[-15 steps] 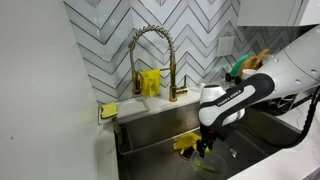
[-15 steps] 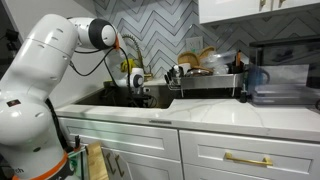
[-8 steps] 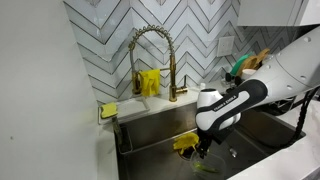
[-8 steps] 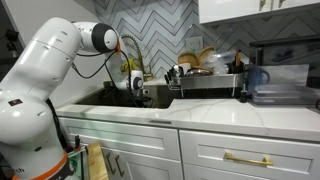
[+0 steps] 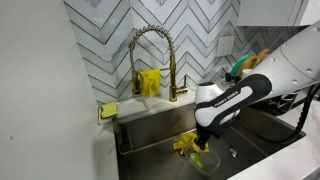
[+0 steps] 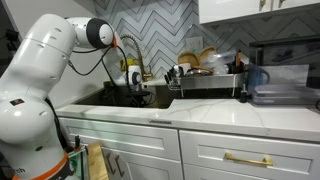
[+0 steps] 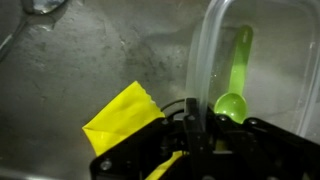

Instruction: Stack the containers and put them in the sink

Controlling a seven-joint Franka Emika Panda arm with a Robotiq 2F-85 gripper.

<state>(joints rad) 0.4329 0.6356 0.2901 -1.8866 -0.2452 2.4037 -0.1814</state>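
Down in the sink (image 7: pixel 70 70), my end effector (image 7: pixel 192 128) is clenched on one wall of a clear container (image 7: pixel 270 60), which sits on the basin floor with a green spoon (image 7: pixel 236 85) inside and the yellow cloth (image 7: pixel 118 122) just beside it. The pinch is on a thin, slick plastic edge, so I judge the lift should be slow and straight up, keeping the tub level so the spoon does not slide out and the cloth is not dragged along. A second container does not show clearly. Compared with a second ago, my jaws have gone from wide apart to closed, while the arm has barely shifted in an exterior view (image 5: pixel 203 143).
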